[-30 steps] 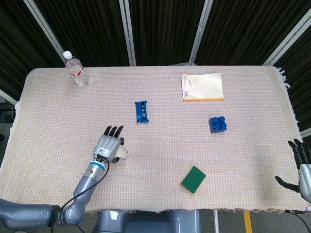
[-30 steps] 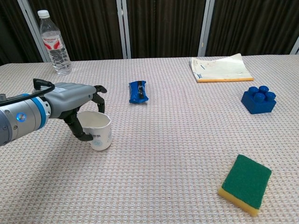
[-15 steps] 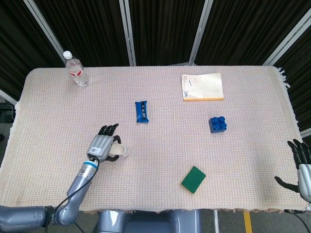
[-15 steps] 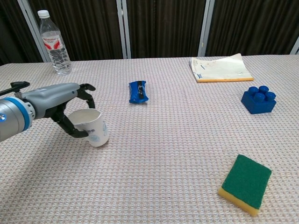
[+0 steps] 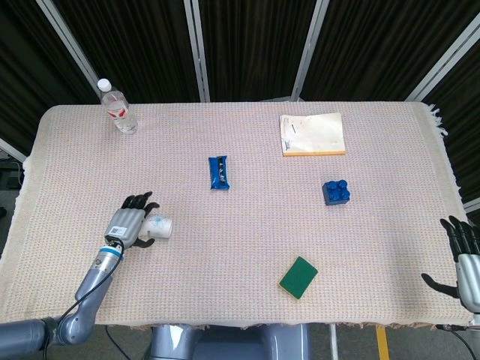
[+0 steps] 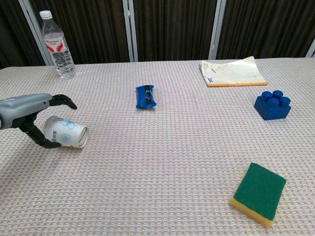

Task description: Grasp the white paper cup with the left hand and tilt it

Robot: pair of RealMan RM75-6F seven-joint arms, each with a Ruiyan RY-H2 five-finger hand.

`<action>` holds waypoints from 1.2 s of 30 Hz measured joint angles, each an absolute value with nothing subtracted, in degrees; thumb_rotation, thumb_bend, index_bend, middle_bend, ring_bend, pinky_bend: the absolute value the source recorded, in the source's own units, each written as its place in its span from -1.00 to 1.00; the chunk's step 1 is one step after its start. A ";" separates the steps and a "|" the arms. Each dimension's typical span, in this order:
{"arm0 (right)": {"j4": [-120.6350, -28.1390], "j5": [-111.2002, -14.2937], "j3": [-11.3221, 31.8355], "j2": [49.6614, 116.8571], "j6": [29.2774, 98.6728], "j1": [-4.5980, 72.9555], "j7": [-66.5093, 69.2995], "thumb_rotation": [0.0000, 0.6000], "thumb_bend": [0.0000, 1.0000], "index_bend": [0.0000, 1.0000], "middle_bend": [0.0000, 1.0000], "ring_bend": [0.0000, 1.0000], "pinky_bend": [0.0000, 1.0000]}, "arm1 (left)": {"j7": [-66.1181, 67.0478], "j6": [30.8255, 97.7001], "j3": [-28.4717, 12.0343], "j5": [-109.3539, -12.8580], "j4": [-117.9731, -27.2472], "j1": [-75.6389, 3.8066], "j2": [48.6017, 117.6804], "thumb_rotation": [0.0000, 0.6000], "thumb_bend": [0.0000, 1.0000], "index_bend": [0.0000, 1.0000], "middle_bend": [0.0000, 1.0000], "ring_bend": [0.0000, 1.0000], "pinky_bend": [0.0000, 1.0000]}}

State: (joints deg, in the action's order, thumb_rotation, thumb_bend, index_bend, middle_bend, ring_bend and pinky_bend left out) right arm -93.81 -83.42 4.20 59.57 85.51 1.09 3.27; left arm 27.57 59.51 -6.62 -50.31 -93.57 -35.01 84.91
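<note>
Since half a second ago the white paper cup goes from nearly upright to lying on its side, and the left robot hand shifts further left and nearer with it. Cup now rests on the desk at the near-left, open mouth facing left, printed side up. Left robot hand is around the cup's mouth end: fingers arch over the top, thumb curls under the near side; cup lies loose between them. In the head view the same left robot hand and white paper cup sit near the desk's left edge.

Far left: clear water bottle with red label, upright, well apart from the cup. Centre: blue snack packet, flat, lengthwise toward the far side. Right of centre, far: notebook with a yellow edge, cover slightly lifted. Right: blue toy brick. Near right: green sponge with a yellow underside, lying flat and skewed.

Right robot hand shows only in the head view, at the near-right corner off the desk edge, fingers spread, holding nothing.
</note>
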 measured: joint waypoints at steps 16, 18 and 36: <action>-93.68 -83.33 4.29 59.22 85.64 0.95 4.45 1.00 -1.00 -1.00 -1.00 -1.00 -1.00 | 43.35 65.15 -6.12 -46.68 -94.07 -38.48 88.67 1.00 -0.68 -0.58 -1.00 -1.00 -1.00; -93.61 -83.38 4.30 59.19 85.69 0.95 4.59 1.00 -1.00 -1.00 -1.00 -1.00 -1.00 | 47.98 67.04 -6.08 -45.03 -93.65 -39.32 90.43 1.00 -0.67 -0.55 -1.00 -1.00 -1.00; -93.49 -83.50 4.29 59.14 85.72 0.94 4.95 1.00 -1.00 -1.00 -1.00 -1.00 -1.00 | 55.10 72.07 -6.23 -41.30 -90.76 -41.84 97.26 1.00 -0.68 -0.11 -1.00 -1.00 -1.00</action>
